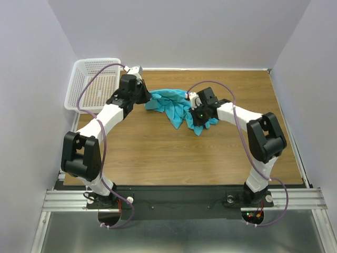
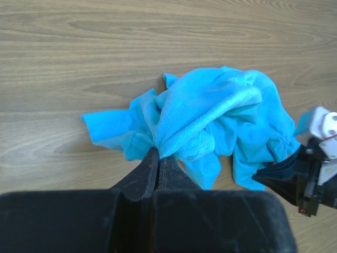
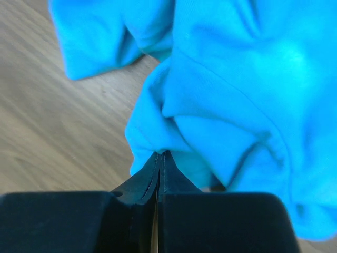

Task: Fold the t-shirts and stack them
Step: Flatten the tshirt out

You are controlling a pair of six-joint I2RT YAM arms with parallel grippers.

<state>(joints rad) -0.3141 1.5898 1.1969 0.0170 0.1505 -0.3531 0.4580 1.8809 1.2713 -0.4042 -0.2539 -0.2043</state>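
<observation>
Crumpled t-shirt [image 1: 171,105] far-centre on the bench [image 1: 158,153], pinched at opposite sides. Left tool [image 2: 158,154] and right tool [image 3: 160,154] both clamped on cloth, probably to draw it out flat. From above and the left wrist: how the grips sit apart. From the wrists only: thin folds caught at the tips.

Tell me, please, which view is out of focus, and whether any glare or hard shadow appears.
Right wrist: the t-shirt looks soft and slightly out of focus, one patch washed out. Left wrist: sharp, wood grain of the table clear, faint shadow under the cloth. Top external: even light, no glare, no hard shadows.
</observation>
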